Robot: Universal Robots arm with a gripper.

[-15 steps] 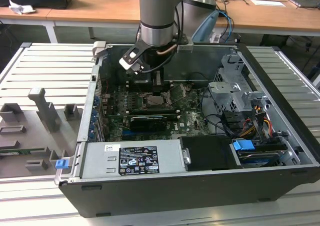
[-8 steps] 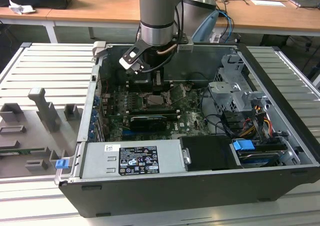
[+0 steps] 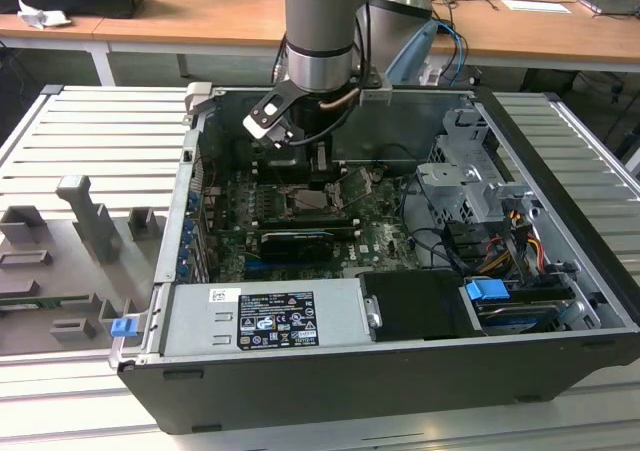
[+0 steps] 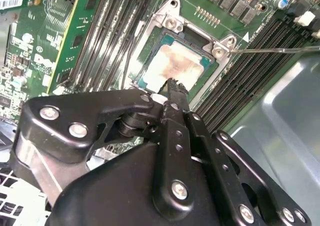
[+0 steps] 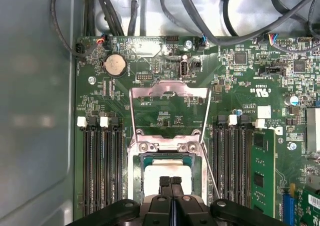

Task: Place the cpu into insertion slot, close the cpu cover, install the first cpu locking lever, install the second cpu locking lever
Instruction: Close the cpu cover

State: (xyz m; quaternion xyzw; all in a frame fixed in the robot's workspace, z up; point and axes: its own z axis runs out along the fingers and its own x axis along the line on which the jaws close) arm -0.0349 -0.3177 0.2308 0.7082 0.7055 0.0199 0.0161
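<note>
On the exterior view's left, grey moulded blocks stand on a ribbed metal counter. Beside them lies one open black computer case, with a grey boxy power supply along its near wall. One robot arm, a smooth silver and pale-blue cylinder, reaches down into the case over the green circuit board.

In the first wrist view, one round silvery coin cell sits on the board, which carries long narrow black memory slots. Next comes the insertion slot, a square recess with a thin metal rim and two bright screws on its hinge edge. The cpu lies flat inside it, one small square chip with a pale, slightly stained metallic face. The cpu cover, a silvery frame with a cut-out centre, is swung open, away from the slot. One locking lever, a thin steel rod, slants along the slot's side, unlatched.

The claw is matt black with bolted links. Its two fingers are pressed together with nothing between them, their tips right over the chip's face. Whether they touch it cannot be told.
</note>
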